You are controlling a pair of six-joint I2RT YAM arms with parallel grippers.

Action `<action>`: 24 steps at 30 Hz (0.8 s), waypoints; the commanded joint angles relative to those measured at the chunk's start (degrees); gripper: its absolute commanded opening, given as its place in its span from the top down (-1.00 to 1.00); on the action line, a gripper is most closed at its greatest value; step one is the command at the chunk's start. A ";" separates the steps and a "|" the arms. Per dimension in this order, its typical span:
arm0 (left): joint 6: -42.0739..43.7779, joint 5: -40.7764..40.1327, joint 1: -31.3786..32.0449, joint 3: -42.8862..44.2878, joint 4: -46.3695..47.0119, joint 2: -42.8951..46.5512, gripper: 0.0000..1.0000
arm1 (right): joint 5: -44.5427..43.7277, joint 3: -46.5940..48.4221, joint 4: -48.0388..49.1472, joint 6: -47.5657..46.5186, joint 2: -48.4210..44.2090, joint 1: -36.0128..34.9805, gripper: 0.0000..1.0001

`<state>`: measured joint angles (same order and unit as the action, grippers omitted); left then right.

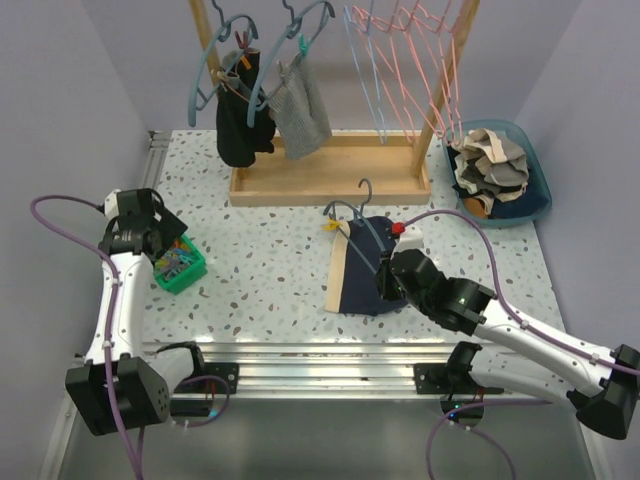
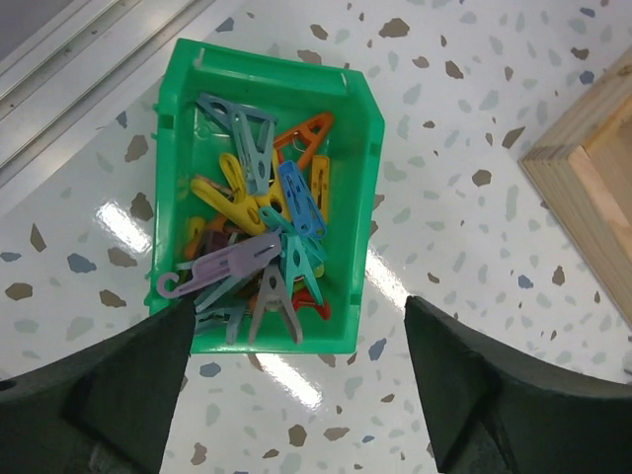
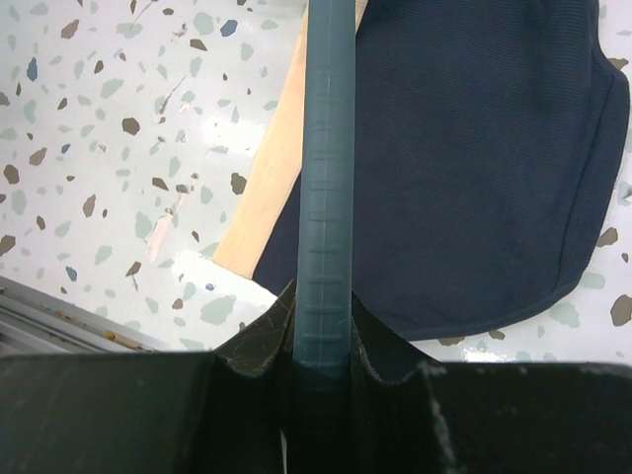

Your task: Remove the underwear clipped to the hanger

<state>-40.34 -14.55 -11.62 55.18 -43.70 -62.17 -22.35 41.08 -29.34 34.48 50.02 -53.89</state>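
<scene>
Overall, the speckled counter (image 1: 270, 270) is seen to be bare across its middle left, with open room between the green bin (image 1: 185, 270) and the underwear (image 1: 362, 285). The far edge is taken up by a wooden rack (image 1: 330, 175) hung with hangers and two garments, and a blue tub (image 1: 540, 190) of clothes is set in the far right corner, against the counter's right edge. The navy underwear is laid flat right of centre, its lower hem near the metal rail at the near edge, and a tan flat strip (image 1: 338, 265) is tucked along its left edge. The teal hanger (image 1: 360, 228) is held up over the underwear, its hook pointed at the rack base with its tip seen overlapping the base's edge. The right hand (image 1: 388, 275) is clamped on the hanger's bar (image 3: 326, 148), which is seen running straight out from between its fingers over the dark cloth (image 3: 474, 148). The left hand (image 1: 165, 235) is held with fingers apart and nothing between them, above the bin (image 2: 365, 197), which is placed close to the left edge and is filled with coloured pegs (image 2: 257, 217). A yellow clip (image 1: 332, 225) is seen at the hanger's left end.
</scene>
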 commanded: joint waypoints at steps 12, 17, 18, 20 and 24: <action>-8.77 26.24 11.14 -8.15 12.23 6.80 -1.00 | 3.71 -1.88 3.50 -0.99 -1.42 0.10 1.00; -16.78 28.08 20.57 -12.46 22.58 3.99 -1.00 | 4.24 -2.50 2.63 -0.99 -2.38 0.01 1.00; -18.62 28.60 22.58 -12.81 24.18 3.21 -1.00 | 4.24 -2.50 2.36 -0.99 -2.56 0.10 1.00; -20.82 28.78 25.49 -13.43 28.12 0.31 -1.00 | 4.24 -2.41 2.10 -0.99 -2.82 0.01 1.00; -24.52 28.43 29.10 -12.82 33.32 -5.93 -1.00 | 4.42 -1.79 2.18 -1.08 -2.47 0.10 1.00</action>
<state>-59.42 12.69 15.25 42.26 -19.79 -65.23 -18.44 38.81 -28.27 33.91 47.92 -53.89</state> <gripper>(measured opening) 0.997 0.186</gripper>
